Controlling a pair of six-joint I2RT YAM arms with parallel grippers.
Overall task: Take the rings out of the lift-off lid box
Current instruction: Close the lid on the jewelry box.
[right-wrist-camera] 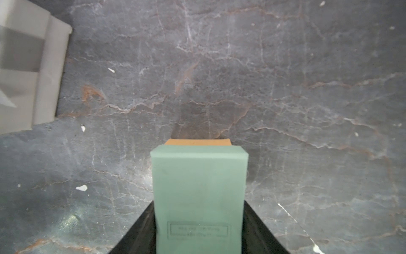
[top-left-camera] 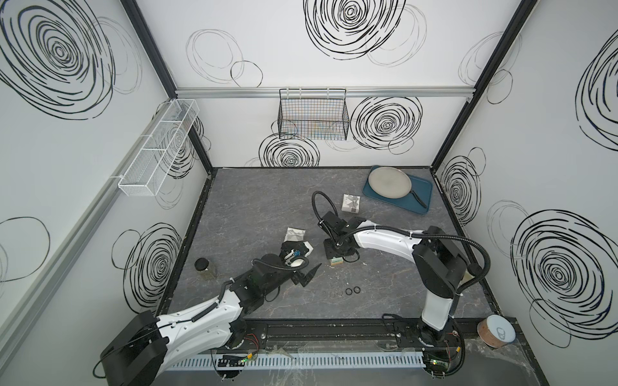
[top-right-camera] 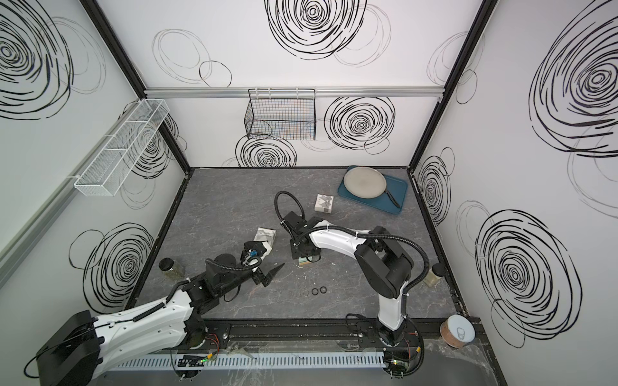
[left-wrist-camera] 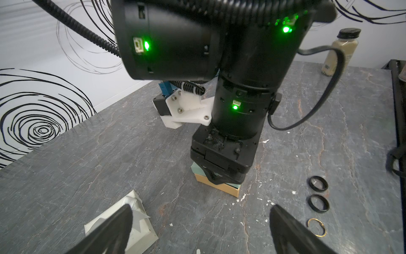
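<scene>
The lift-off lid box (top-left-camera: 336,262) stands mid-table: a pale green lid (right-wrist-camera: 198,193) over a tan base (right-wrist-camera: 197,142). My right gripper (top-left-camera: 336,256) points straight down and is shut on the lid's two sides. I cannot tell whether the lid is seated or raised. The rings lie in a row on the table nearer the front edge. Two are black (top-left-camera: 348,291) (left-wrist-camera: 318,183) and thin pale ones (top-left-camera: 336,294) (left-wrist-camera: 316,227) lie beside them. My left gripper (left-wrist-camera: 200,231) (top-left-camera: 309,275) hovers open and empty, left of the rings.
A white folded box (top-left-camera: 294,234) (left-wrist-camera: 131,233) lies by the left wrist. A patterned box (top-left-camera: 351,204) sits farther back, and a blue tray (top-left-camera: 421,197) holding a pan is at the back right. Spice jars stand at the left (top-left-camera: 204,267) and right (left-wrist-camera: 342,50).
</scene>
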